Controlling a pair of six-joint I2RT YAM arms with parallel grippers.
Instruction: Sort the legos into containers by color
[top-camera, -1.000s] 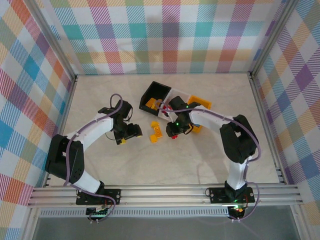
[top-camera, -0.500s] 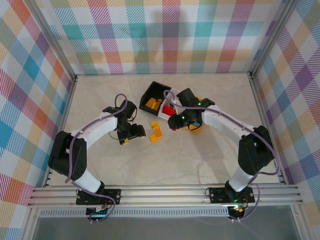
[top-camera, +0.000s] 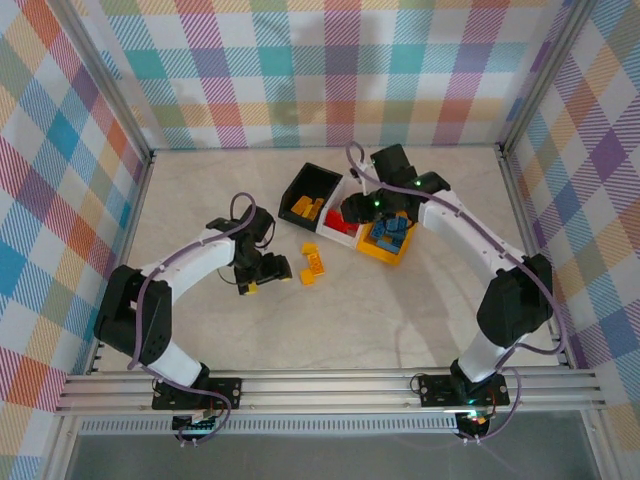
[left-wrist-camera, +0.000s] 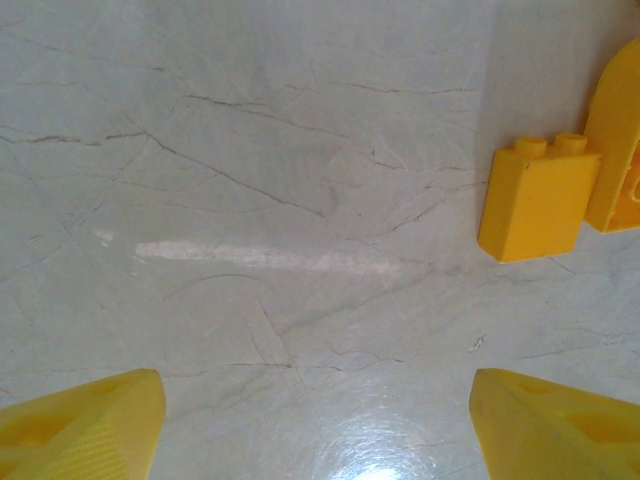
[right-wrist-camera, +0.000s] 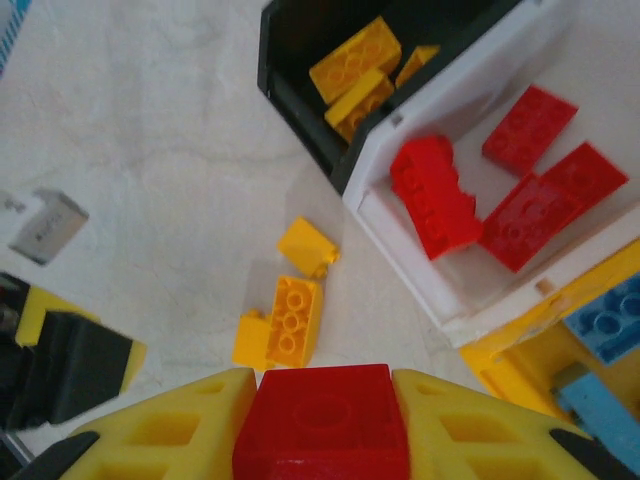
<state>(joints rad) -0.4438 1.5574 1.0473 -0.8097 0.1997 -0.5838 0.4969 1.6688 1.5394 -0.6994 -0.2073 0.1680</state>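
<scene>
Legos (top-camera: 312, 265): small studded bricks in three colours, most of them sorted.

- Containers: three joined bins set in a row at the far middle of the table (left-wrist-camera: 250, 150), running from black on the left, through white, to yellow-orange on the right.
- Black bin (right-wrist-camera: 295, 105): several yellow-orange bricks (right-wrist-camera: 355, 60) are lodged inside.
- White bin (right-wrist-camera: 410, 265): four or so red bricks (right-wrist-camera: 530, 215) are lodged inside.
- Yellow-orange bin (right-wrist-camera: 500, 360): blue bricks (right-wrist-camera: 610, 320) are lodged inside.
- In transit: one red brick (right-wrist-camera: 320, 405) is pinched between the fingers of the right gripper (right-wrist-camera: 322, 440), which is held above the bins, near the white one. The drop is judged not yet made.
- Unsorted: about three yellow-orange bricks are seen loose on the table, just near of the bins and between the two arms.
- Left gripper (left-wrist-camera: 315, 410): its fingers are spread with nothing between them, and it is held low over bare table, left of the loose bricks.
- Outstanding, as judged: the red brick is to be released, and the loose yellow-orange bricks are to be carried to the black bin.
</scene>
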